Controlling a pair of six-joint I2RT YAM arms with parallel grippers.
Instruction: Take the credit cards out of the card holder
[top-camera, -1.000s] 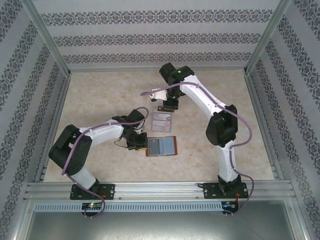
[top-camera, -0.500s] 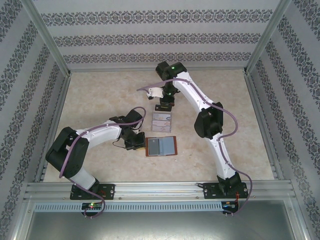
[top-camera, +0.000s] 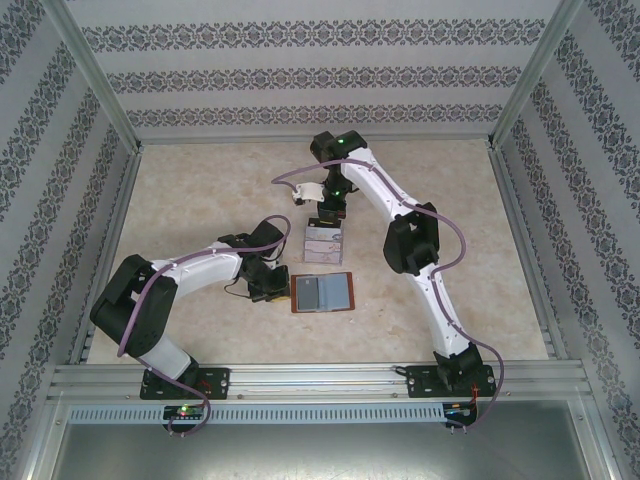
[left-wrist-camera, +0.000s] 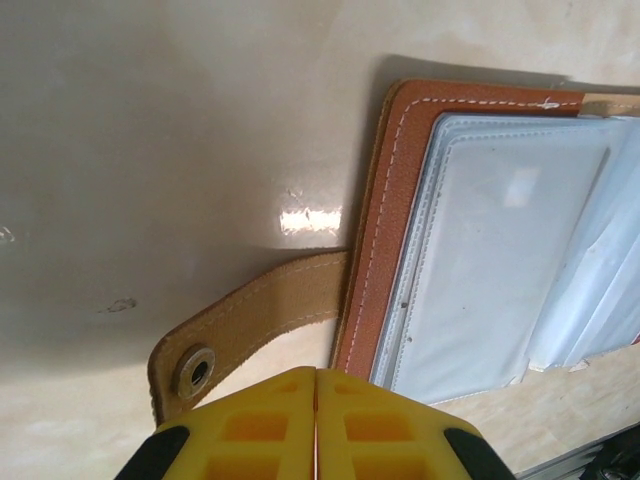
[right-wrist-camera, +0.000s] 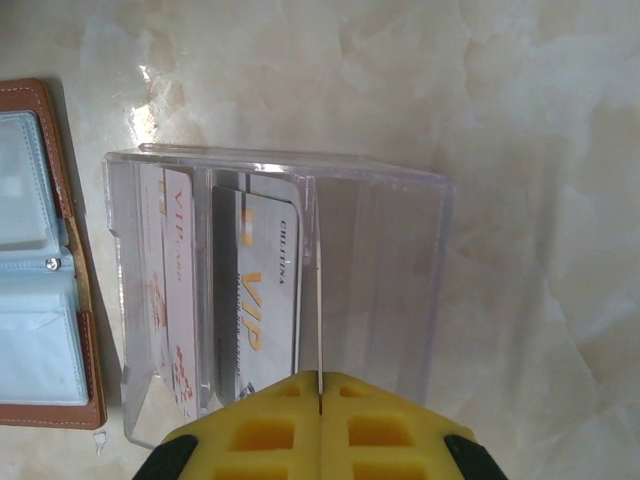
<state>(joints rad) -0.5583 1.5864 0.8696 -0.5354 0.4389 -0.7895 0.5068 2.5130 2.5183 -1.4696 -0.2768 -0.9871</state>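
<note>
Left pincer (left-wrist-camera: 316, 376) closed just beside card holder (left-wrist-camera: 376, 232); right pincer (right-wrist-camera: 320, 381) closed above credit cards (right-wrist-camera: 256, 292) in tray (right-wrist-camera: 382, 270)

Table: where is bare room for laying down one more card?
Bare: the wide strip between the right arm and the right wall; also the far left corner. Crowded: the gap between card holder and clear tray, and left of the holder, where the left pincer sits.
</note>
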